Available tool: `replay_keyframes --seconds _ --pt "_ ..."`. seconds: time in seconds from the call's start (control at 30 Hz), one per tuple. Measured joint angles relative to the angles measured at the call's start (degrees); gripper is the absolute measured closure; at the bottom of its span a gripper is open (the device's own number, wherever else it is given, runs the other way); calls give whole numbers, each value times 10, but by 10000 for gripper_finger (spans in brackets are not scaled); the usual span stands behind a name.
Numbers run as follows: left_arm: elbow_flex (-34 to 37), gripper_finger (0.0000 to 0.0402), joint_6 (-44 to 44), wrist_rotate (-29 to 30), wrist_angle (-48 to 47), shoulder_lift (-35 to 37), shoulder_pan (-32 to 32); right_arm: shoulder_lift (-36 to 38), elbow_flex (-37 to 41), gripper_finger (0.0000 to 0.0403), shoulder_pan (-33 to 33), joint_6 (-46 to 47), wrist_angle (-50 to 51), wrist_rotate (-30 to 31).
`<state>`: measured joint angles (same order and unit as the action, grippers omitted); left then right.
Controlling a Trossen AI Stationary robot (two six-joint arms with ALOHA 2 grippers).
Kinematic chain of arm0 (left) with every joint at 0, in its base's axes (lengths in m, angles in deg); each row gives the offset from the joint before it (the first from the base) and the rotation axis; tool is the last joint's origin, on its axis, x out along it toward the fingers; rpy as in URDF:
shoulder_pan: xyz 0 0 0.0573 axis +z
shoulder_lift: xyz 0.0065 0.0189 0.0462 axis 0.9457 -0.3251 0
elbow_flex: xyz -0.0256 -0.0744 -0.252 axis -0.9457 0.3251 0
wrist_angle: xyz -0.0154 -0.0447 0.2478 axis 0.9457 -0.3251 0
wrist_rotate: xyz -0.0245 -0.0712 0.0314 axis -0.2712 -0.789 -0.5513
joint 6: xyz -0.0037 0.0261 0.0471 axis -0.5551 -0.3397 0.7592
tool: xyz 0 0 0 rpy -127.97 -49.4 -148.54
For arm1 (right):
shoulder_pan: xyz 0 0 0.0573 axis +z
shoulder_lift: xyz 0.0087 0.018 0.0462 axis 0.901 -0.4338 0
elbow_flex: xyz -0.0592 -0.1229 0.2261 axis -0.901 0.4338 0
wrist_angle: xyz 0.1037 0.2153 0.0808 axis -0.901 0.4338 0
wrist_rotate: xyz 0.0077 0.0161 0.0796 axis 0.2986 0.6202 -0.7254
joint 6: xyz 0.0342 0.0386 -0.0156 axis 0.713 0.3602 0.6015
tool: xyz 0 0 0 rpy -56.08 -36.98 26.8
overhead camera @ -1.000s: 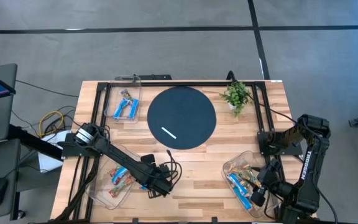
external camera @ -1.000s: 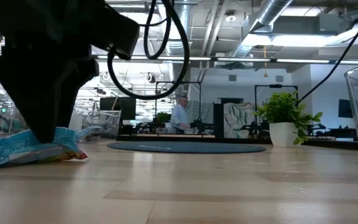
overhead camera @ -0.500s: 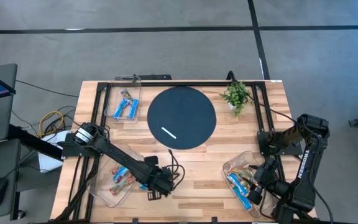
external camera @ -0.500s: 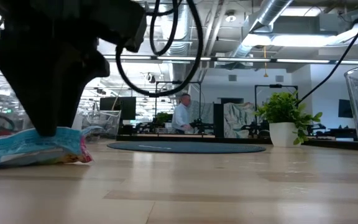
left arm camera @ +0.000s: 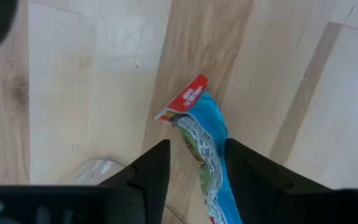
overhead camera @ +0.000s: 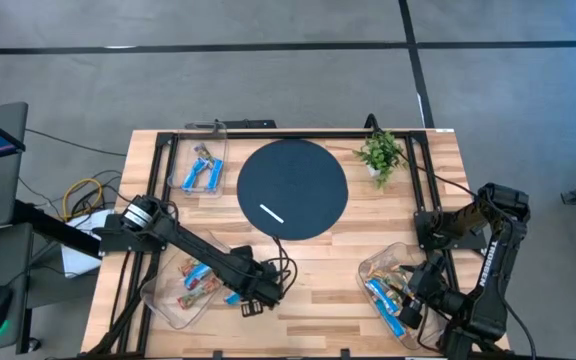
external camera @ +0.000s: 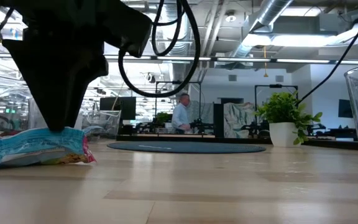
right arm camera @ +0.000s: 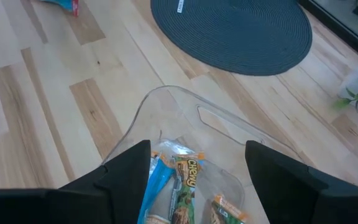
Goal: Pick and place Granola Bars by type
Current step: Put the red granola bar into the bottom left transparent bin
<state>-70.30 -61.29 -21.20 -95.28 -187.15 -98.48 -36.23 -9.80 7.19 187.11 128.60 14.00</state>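
A blue granola bar [left arm camera: 207, 146] with a red end lies low over the wood beside the near-left clear tray [overhead camera: 166, 300]. My left gripper [overhead camera: 251, 302] comes down on it and is part open around it. The low view shows the same bar [external camera: 33, 146] under the dark gripper [external camera: 58, 121]. My right gripper [right arm camera: 197, 180] hangs open over the near-right tray [right arm camera: 166, 93], which holds several bars [right arm camera: 188, 177]. It touches none of them. More bars lie in the near-left tray and in the far-left tray [overhead camera: 201, 168]. My left gripper has the blue bar between its two part-open fingers, not pinched, a short way back from the red end [left arm camera: 188, 99]. The fingers point down and lie across the bar. The wrapper is crumpled; whether it is clear of the table I cannot tell.
A dark round mat [overhead camera: 293, 188] with a thin white stick [overhead camera: 271, 213] lies at the table's middle. A small potted plant [overhead camera: 380, 152] stands at the far right. Bare wood shows between the mat and the near edge. A person stands far off in the room [external camera: 180, 115].
My left gripper has shifted slightly toward the table's right, and the blue bar has gone with it, staying low over the wood. My right arm has kept still.
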Motion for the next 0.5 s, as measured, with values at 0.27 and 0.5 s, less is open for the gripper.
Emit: replay_keyframes --seconds 0.27,0.5 --pt "0 217 -6 -22 31 0 2 0 0 149 0 1 0 4" --pt "-1 187 -18 -25 36 0 2 0 0 150 0 2 0 5"
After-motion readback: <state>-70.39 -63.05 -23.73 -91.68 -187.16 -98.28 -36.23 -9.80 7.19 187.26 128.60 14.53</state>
